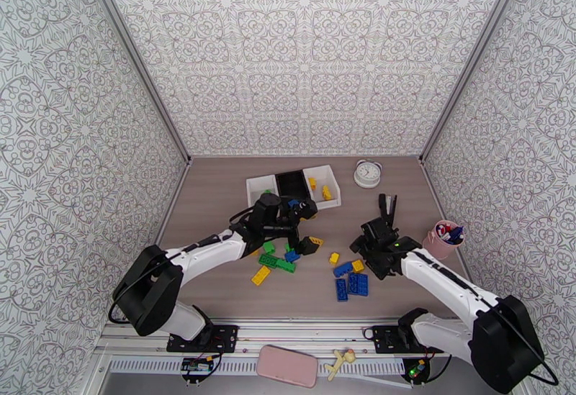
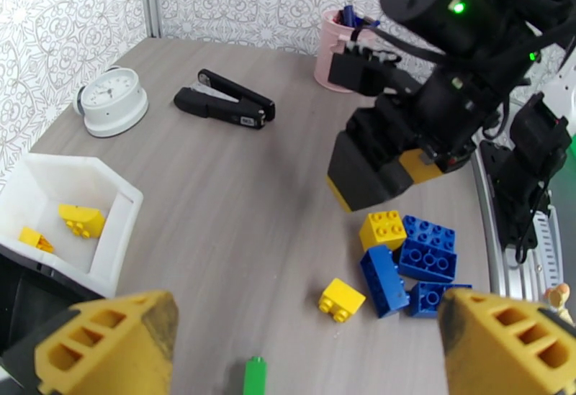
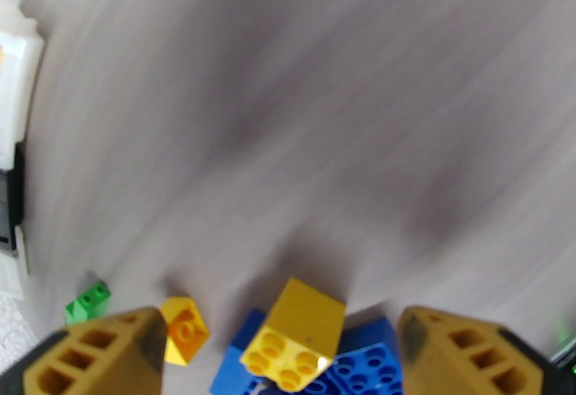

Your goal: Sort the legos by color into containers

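Three containers stand in a row at the back: a white bin (image 1: 258,188), a black bin (image 1: 293,184) and a white bin (image 1: 327,182) holding yellow legos (image 2: 81,218). Green, yellow and blue legos (image 1: 277,262) lie loose in front of them. My left gripper (image 1: 308,228) hovers open and empty above this pile; its yellow fingertips (image 2: 108,346) frame a green brick (image 2: 253,376). My right gripper (image 1: 360,254) is open low over a cluster of blue bricks (image 2: 425,249). A yellow brick (image 3: 295,335) lies on that cluster between the right fingertips (image 3: 468,353), with a gap on both sides.
A white clock (image 1: 368,173) and a black stapler (image 1: 389,209) lie at the back right. A pink pen cup (image 1: 446,239) stands by the right wall. A single yellow brick (image 2: 342,299) sits between the two piles. A pink case (image 1: 286,365) rests on the front rail.
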Controlling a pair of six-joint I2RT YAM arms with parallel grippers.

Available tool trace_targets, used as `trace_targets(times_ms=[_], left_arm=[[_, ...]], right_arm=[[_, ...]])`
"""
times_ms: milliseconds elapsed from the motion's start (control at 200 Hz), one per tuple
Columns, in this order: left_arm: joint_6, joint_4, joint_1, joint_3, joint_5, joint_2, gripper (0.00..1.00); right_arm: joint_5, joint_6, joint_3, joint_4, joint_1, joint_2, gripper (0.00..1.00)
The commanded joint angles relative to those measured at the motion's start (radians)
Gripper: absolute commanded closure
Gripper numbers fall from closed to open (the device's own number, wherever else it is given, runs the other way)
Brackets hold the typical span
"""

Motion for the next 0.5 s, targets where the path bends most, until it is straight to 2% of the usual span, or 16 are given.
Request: trace_targets(times_ms=[0,155,335,495], left_arm=[[0.058,0.02,-0.015,-0.024,-0.018,-0.028,0.0],[0.061,0.018,-0.016,-0.018,-0.023,-0.024,0.0],[0.064,0.029,-0.016,-0.021,-0.044,-0.021,0.0],[0.072,0.034,-0.015,-0.025,-0.051,-0.019,0.0]], right_arm=[[-0.058,0.049,-0.009,0.053,-0.006,0.02,0.15],[-0.09,0.052,0.013,0.05,-0.007,0.068,0.25],[-0.104,0.059,0.033,0.035,-0.006,0.113,0.29],[-0.117,0.057,0.039,0.05,-0.007,0.144,0.36]])
